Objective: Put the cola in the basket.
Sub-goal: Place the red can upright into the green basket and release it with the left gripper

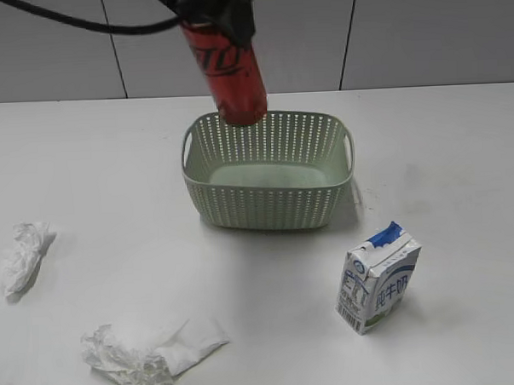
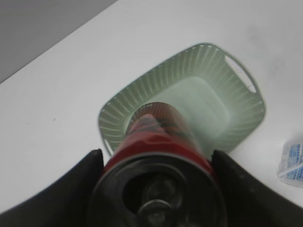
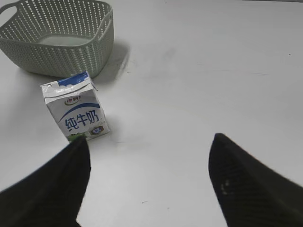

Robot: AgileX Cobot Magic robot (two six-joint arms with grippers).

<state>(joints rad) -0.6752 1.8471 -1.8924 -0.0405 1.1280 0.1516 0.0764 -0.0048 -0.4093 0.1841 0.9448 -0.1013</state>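
The cola (image 1: 231,74) is a tall red can with black lettering, held in the air over the back left rim of the basket (image 1: 326,202). My left gripper (image 1: 218,15) is shut on its upper part. In the left wrist view the cola (image 2: 158,137) points down toward the basket (image 2: 246,113), with my left gripper (image 2: 157,189) at both sides of its silver top. The pale green basket holds nothing. My right gripper (image 3: 149,163) is open and empty above bare table; it is out of the exterior view.
A white-and-blue milk carton (image 1: 378,278) stands in front of and to the right of the basket; it also shows in the right wrist view (image 3: 75,110) in front of the basket (image 3: 61,47). Two crumpled white tissues (image 1: 149,351) (image 1: 23,256) lie at the front left.
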